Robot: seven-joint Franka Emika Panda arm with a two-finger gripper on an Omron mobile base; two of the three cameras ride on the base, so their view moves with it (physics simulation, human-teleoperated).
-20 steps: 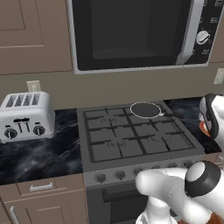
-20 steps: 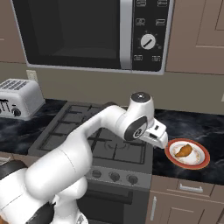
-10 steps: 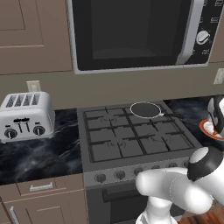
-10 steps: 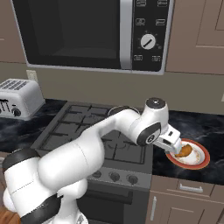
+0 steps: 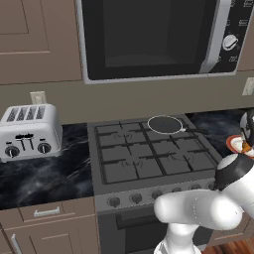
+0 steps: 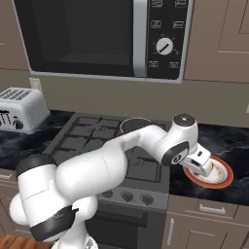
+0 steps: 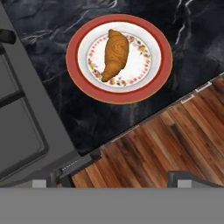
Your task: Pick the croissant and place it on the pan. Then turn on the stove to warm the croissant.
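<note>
The croissant (image 7: 116, 54), an orange-brown pastry, lies on a white plate with an orange-red rim (image 7: 154, 83) on the dark marble counter right of the stove (image 6: 92, 138). My gripper (image 6: 206, 170) hovers directly above that plate, pointing down, open and holding nothing. In the hand view its fingertips (image 7: 183, 177) stand wide apart below the plate, over the counter's front edge. The pan (image 5: 165, 124), small, round and dark, sits on the stove's back right burner; in the right base view my arm partly covers the pan (image 6: 132, 125).
A silver toaster (image 5: 30, 131) stands on the counter left of the stove. A microwave (image 5: 149, 37) hangs above the cooktop. Round knobs (image 5: 134, 197) line the stove's front. The wooden floor (image 7: 166, 144) shows beyond the counter edge.
The arm has swung right from over the stove's edge, carrying the open gripper to a spot over the plate. Croissant, plate and pan have stayed put.
</note>
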